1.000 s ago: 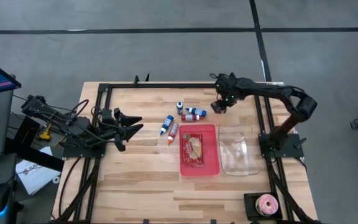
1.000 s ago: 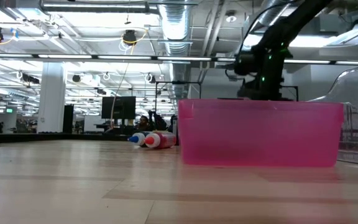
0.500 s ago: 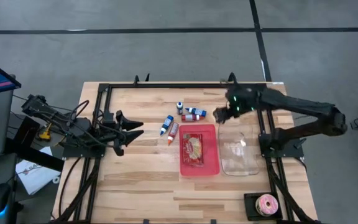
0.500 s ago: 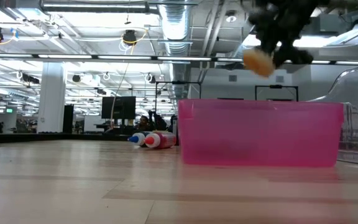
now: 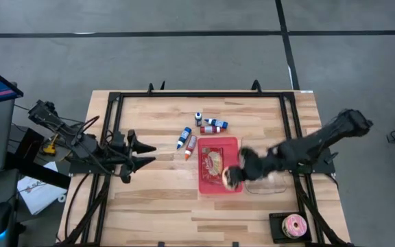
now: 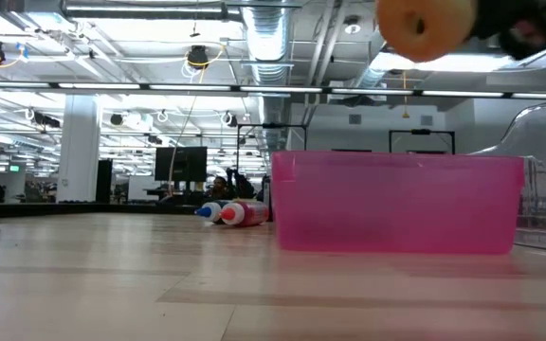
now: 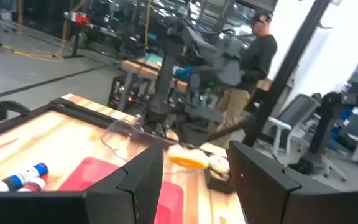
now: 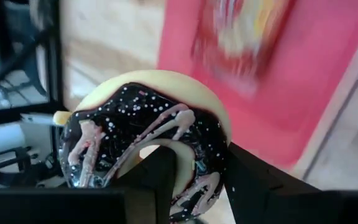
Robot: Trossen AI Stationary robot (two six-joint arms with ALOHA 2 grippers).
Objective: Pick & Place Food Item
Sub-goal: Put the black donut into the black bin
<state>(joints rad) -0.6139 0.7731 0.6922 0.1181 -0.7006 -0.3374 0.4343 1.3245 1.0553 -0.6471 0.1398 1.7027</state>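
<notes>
Donut (image 8: 143, 143), chocolate-iced with sprinkles, clamped in right pincer (image 5: 233, 175), held in the air over the near right corner of the pink tray (image 5: 233, 185). A packet (image 5: 213, 164) lies in the tray. Clear tub (image 5: 269, 180) just right of tray; bottles (image 5: 199, 132) beyond it. Left pincer (image 5: 145, 154) well left of tray, fingers apart, empty.

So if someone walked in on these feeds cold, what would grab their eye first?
Probably the chocolate-iced, sprinkled ring doughnut clamped in the right gripper, hanging in the air over the near edge of the pink plastic bin. Next, that bin at the table's middle, already holding a printed food packet, with small coloured bottles scattered behind it. The left gripper waits open at the left.
</notes>
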